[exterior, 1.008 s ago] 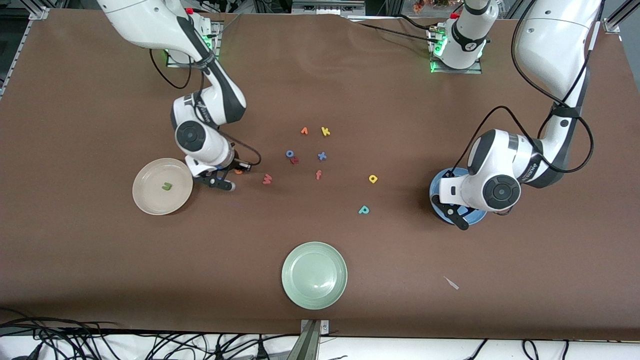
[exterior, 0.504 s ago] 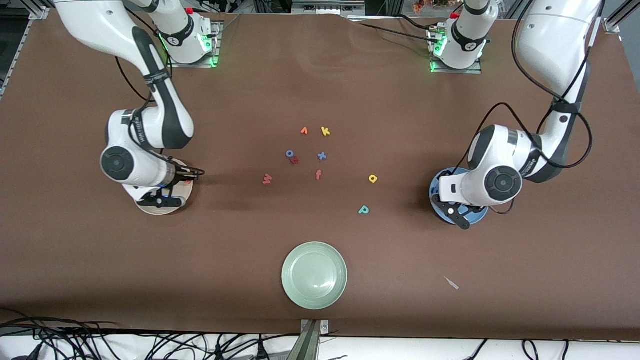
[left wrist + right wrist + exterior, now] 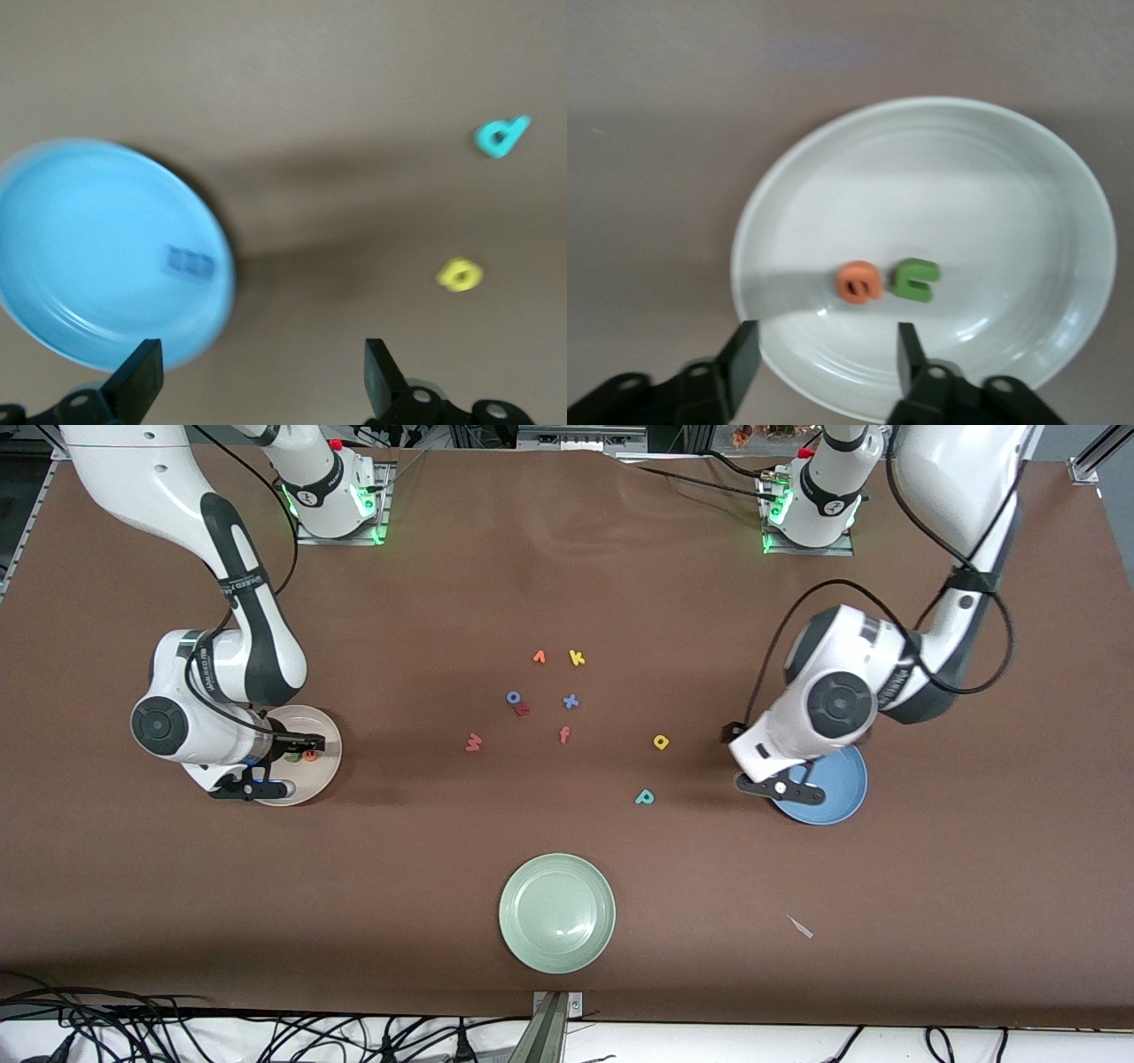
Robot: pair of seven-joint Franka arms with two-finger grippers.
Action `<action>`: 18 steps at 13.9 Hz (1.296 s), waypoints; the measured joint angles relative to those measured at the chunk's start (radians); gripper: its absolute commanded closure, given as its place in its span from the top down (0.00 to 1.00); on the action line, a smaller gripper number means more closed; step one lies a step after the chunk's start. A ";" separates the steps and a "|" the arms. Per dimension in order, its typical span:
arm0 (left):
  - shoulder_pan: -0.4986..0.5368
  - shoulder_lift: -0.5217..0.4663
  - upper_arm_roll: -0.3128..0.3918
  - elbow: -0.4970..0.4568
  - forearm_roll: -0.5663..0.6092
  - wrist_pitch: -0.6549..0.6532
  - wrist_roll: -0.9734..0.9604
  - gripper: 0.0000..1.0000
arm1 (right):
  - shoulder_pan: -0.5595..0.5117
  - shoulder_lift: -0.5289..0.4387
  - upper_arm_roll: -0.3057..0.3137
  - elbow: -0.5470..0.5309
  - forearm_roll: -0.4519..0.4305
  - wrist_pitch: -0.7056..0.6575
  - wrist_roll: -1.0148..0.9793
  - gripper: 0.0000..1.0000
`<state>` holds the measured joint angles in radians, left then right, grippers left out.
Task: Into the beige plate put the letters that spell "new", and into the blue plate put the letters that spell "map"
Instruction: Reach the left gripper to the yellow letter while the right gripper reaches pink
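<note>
1. Hanging over the round, shallow cream-beige plate (image 3: pixel 1063 159), the right gripper (image 3: pixel 824 359) is seen with its jaws parted and nothing between them.
2. In that plate lie the tiny orange foam e (image 3: pixel 858 283) and the tiny green foam n (image 3: pixel 914 280), side by side and not quite touching.
3. The left gripper (image 3: pixel 259 376) is held wide open and empty over the table by the rim of the round mid-blue plate (image 3: pixel 53 292), in which a small blue letter (image 3: pixel 190 262), probably the m, can be made out.
4. Still on the table: pinkish-red foam w (image 3: pixel 474 742), yellow foam a (image 3: pixel 661 741), and teal foam p (image 3: pixel 645 797), nearer the front camera than the a.
5. Judged next: the w for the right gripper, the a or p for the left. A low, centred pinch across the narrow width is advised, so the thin foam is not flicked away.
6. The p's stem points away from the blue plate, its long axis slightly tilted; the w's long axis runs roughly along the table.
</note>
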<state>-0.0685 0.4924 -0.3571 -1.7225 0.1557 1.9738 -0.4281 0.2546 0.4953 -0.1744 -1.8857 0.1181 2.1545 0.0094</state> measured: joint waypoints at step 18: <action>-0.098 0.146 -0.045 -0.164 0.000 0.457 -0.892 0.80 | 0.297 0.150 0.135 0.094 0.095 0.269 0.748 0.98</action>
<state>-0.1669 0.6389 -0.4024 -1.8861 0.1558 2.4303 -1.3205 0.5518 0.6455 -0.0397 -1.7919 0.2134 2.4236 0.7576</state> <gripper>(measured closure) 0.185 0.004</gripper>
